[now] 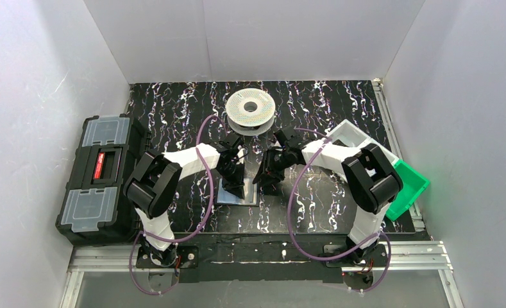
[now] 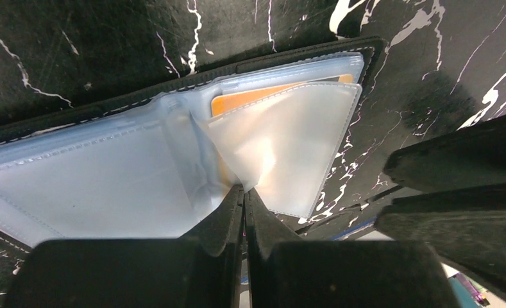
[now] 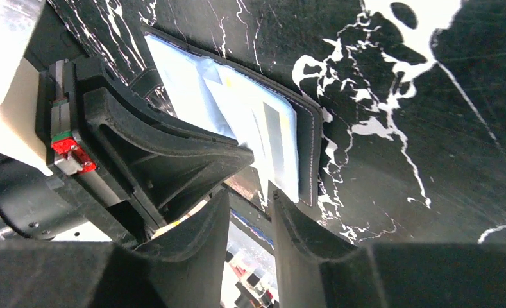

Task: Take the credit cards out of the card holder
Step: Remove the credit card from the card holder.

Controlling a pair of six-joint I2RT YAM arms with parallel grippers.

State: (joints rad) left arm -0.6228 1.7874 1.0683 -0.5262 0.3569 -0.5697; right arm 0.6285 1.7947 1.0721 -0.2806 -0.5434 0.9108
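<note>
2 white arms (image 1: 192,156), black joints (image 1: 152,183), purple cables (image 1: 290,205), black left tool (image 2: 244,192), black right tool (image 3: 250,199)

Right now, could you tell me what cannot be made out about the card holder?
- Top view: left gripper covers part of the card holder; cards too small.
- Left wrist view: cloudy sleeve hides the orange card except its top edge.
- Right wrist view: whether the right gripper touches the sleeve, blocked by its fingers.

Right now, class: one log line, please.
card holder: open | left tool: pinching clear sleeve | orange card: inside | right tool: open
</note>
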